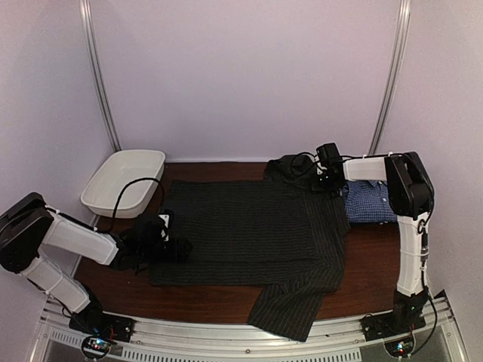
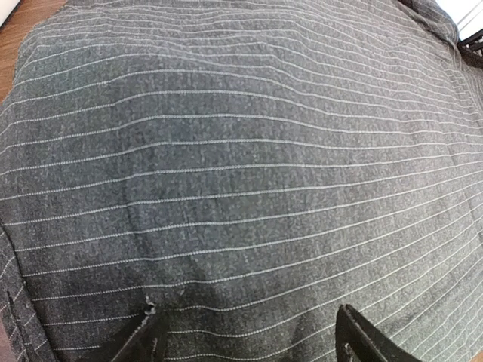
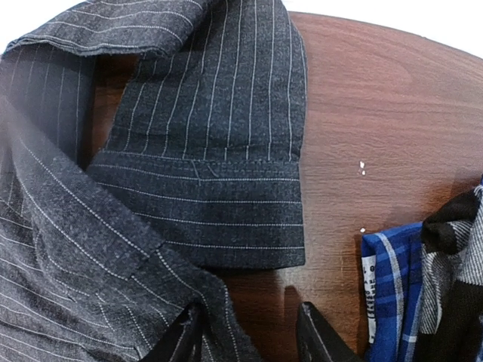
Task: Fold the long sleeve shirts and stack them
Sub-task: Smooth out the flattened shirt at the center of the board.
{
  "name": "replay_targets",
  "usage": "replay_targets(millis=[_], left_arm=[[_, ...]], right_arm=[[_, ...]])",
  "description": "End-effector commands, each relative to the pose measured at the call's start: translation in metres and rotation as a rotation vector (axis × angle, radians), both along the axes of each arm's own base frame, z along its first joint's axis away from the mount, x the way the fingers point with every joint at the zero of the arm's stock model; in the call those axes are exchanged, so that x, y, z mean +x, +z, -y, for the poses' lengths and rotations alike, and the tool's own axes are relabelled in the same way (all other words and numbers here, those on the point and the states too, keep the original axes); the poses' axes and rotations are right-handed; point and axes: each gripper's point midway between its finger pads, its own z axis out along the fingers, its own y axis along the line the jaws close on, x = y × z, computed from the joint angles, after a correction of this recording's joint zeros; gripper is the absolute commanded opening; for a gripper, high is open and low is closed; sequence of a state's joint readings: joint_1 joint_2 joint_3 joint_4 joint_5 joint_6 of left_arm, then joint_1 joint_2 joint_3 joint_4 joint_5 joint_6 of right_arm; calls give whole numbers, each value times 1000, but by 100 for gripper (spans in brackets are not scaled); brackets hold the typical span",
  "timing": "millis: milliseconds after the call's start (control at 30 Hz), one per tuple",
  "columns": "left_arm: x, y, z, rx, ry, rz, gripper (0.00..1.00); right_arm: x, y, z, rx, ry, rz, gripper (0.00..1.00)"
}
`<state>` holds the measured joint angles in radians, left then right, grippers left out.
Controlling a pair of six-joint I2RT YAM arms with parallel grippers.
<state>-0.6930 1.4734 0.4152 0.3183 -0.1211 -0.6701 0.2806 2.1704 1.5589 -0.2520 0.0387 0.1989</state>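
The black pinstripe shirt (image 1: 241, 226) lies spread flat across the middle of the table, with one sleeve hanging over the front edge. The blue-and-white check shirt (image 1: 370, 202) lies folded at the right. My left gripper (image 1: 170, 243) is at the black shirt's left edge. In the left wrist view it (image 2: 253, 335) is open, low over the pinstripe cloth (image 2: 241, 151). My right gripper (image 1: 326, 181) is at the shirt's far right corner. In the right wrist view it (image 3: 249, 335) is open over bare wood, its left finger (image 3: 185, 335) against a cloth edge, near a sleeve cuff (image 3: 219, 204). Blue cloth (image 3: 389, 294) lies to the right.
A white oval tub (image 1: 124, 181) stands at the back left, partly off the brown table (image 1: 370, 264). Metal rails run along the front edge (image 1: 226, 332). Two upright poles (image 1: 102, 83) stand against the back wall. Cables trail from both wrists.
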Motion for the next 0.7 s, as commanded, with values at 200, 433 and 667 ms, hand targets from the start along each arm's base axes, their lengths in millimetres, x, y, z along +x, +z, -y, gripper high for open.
replay_targets(millis=[200, 433, 667], left_arm=[[-45, -44, -43, 97, 65, -157, 78], [-45, -37, -49, 105, 88, -145, 79], [-43, -31, -51, 100, 111, -129, 79]], right_arm=[[-12, 40, 11, 22, -62, 87, 43], [-52, 52, -20, 22, 42, 88, 44], [-104, 35, -51, -7, 126, 31, 46]])
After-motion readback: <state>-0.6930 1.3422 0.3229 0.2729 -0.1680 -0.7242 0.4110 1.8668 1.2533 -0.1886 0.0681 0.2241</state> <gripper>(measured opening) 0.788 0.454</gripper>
